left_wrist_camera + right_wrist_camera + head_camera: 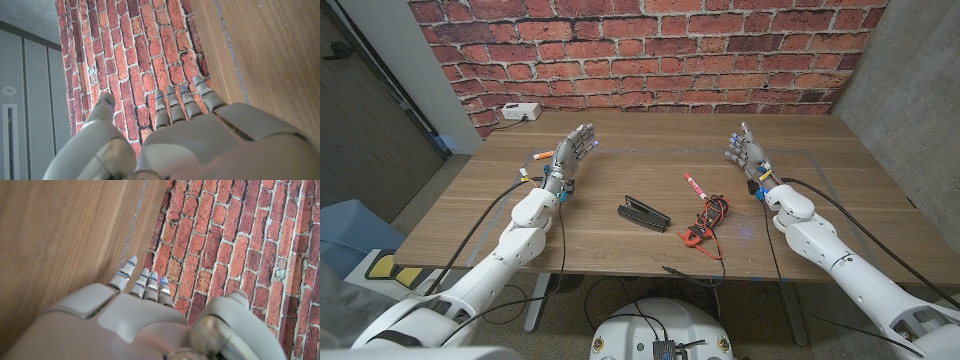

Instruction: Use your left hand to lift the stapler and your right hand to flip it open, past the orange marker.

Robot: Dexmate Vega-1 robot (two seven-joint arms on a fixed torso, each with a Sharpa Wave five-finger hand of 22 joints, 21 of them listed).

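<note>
A black stapler (643, 214) lies closed on the wooden table (620, 255), near the middle. My left hand (572, 155) is raised above the table to the stapler's left and farther back, fingers apart and holding nothing. My right hand (746, 152) is raised to the stapler's right and farther back, also with fingers spread and empty. An orange marker (542, 155) lies at the table's far left, beside my left hand. In the left wrist view my left hand (190, 135) points at the brick wall; in the right wrist view my right hand (135, 315) does the same.
A red marker (694, 184) lies right of the stapler. A tangle of red and black cable (708, 218) lies beside it. A black cable's probe end sits at the front edge. A white box (520, 112) stands at the far left by the brick wall (650, 50).
</note>
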